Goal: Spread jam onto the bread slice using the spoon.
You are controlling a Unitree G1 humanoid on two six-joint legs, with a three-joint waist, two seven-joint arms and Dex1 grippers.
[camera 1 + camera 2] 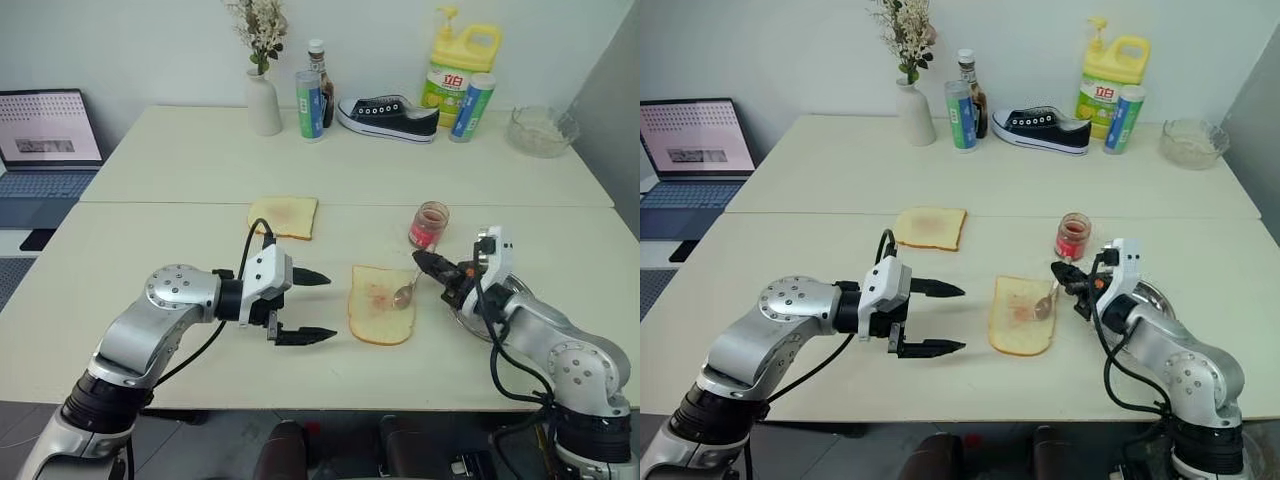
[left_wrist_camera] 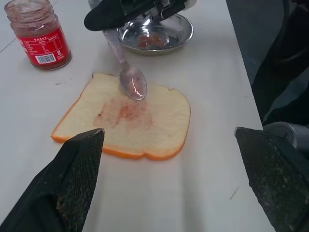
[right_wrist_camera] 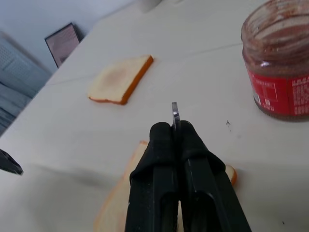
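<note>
A pale table (image 1: 200, 240) fills the frame. Left of centre, the left gripper (image 1: 305, 306) hovers with fingers spread wide, empty. At centre lies the bread slice (image 1: 380, 308), smeared faintly red. To its right, the right gripper (image 1: 432, 265) is clamped on the spoon (image 1: 405, 294), bowl over the bread. Just above sits the jam (image 1: 428, 226) jar.

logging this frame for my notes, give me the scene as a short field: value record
right gripper: shut on the spoon handle
spoon bowl: reddish smear, over the bread slice
bread slice: on the table, faint red smear in its middle
left gripper: open, holding nothing, beside the bread slice
jam jar: lid off, upright, behind the bread slice
steel dish: red smears inside
second slice: farther back, apart
</note>
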